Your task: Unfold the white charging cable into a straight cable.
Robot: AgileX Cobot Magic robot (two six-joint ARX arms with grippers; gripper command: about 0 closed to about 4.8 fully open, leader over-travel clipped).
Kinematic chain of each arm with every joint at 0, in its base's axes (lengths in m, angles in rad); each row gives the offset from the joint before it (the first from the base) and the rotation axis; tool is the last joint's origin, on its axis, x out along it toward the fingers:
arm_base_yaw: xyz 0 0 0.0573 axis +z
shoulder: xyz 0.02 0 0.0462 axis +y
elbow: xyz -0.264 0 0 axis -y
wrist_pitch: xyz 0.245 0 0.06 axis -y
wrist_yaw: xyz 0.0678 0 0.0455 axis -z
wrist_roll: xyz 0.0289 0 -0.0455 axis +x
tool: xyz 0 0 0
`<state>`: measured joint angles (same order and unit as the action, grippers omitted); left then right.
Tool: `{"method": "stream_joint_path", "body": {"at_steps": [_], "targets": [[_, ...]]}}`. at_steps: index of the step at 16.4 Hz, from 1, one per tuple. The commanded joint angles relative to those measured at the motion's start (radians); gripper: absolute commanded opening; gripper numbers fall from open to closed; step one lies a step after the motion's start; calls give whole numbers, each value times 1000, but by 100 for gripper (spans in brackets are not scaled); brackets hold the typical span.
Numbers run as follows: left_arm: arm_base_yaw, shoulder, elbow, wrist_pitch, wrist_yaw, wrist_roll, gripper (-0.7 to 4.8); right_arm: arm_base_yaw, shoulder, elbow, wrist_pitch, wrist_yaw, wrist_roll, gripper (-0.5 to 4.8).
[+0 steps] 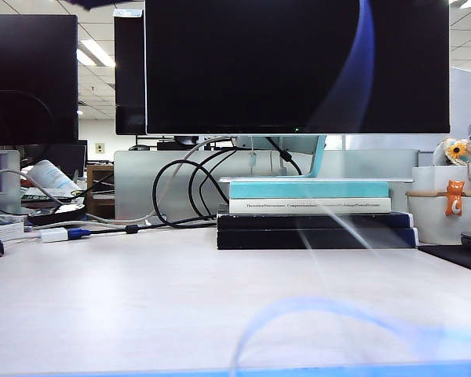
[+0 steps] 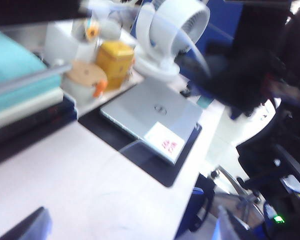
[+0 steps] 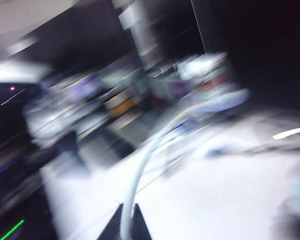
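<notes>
Judging by its blurred arc above the counter (image 1: 102, 298), the white charging cable (image 3: 140, 170) looked light, limp and best gripped near its ends; the right hand (image 3: 125, 220) was clamped on it, the left hand unseen, evidently wide open.

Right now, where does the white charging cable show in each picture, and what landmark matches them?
Exterior view: the white charging cable is a blurred pale arc low over the table's front.
Left wrist view: a faint blurred streak across the fan; the left gripper hangs open, empty.
Right wrist view: it rises from the right gripper, jaws shut on it.
Landmark: the teal book, in exterior and left wrist views only.
</notes>
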<state>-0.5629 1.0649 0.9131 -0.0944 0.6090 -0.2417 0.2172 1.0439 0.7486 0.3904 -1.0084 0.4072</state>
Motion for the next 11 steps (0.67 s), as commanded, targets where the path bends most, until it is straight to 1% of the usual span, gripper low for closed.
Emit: {"method": "stream_joint_path", "body": {"at_steps": [1,2,3,4,5,6,7,9,11], "targets": [[-1,-5,3,0,16,3,479,10,-5,9,-82,113,8,-5],[-1,-6,3,-1,17,2,479,11,19,12,-29,-78,-34,-5],[-2,-5,3,0,16,2,479,9,21,18,45,-20,29,-5],[-2,1,3,6,29,-3,479,10,22,43,154,18,109,-5],[-2,1,3,14,64,-3,479,10,23,74,201,19,149,-5],[-12,5,3,23,86,-3,479,10,22,124,221,19,171,-5],[-37,6,3,34,86,-1,479,10,23,182,220,11,189,-5],[-74,6,3,107,87,-2,479,24,35,305,219,7,221,-5],[-125,6,3,166,48,-2,479,35,75,459,201,11,230,-5]]}}
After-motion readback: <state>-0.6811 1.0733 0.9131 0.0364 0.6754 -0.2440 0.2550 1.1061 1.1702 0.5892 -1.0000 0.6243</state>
